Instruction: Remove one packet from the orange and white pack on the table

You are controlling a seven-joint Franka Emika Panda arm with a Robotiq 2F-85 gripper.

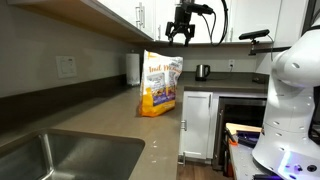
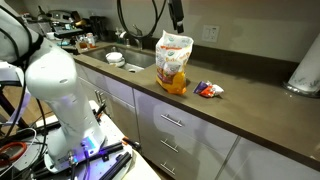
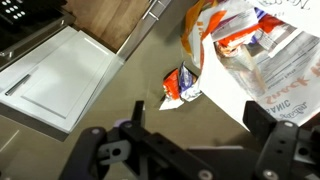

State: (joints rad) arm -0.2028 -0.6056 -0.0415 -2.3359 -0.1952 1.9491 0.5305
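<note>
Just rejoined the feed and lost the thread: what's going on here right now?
The arm's gripper hangs open and empty above the orange and white pack, which stands upright on the table. One small packet lies on the table beside the pack, clear of it, so a packet seems to be out already. Nothing is held.

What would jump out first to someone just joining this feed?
The orange and white pack stands upright on the table, with the gripper hanging open and empty above it. One small packet lies flat on the countertop right beside the pack. The wrist view shows it too, just below the pack's crumpled side.
</note>
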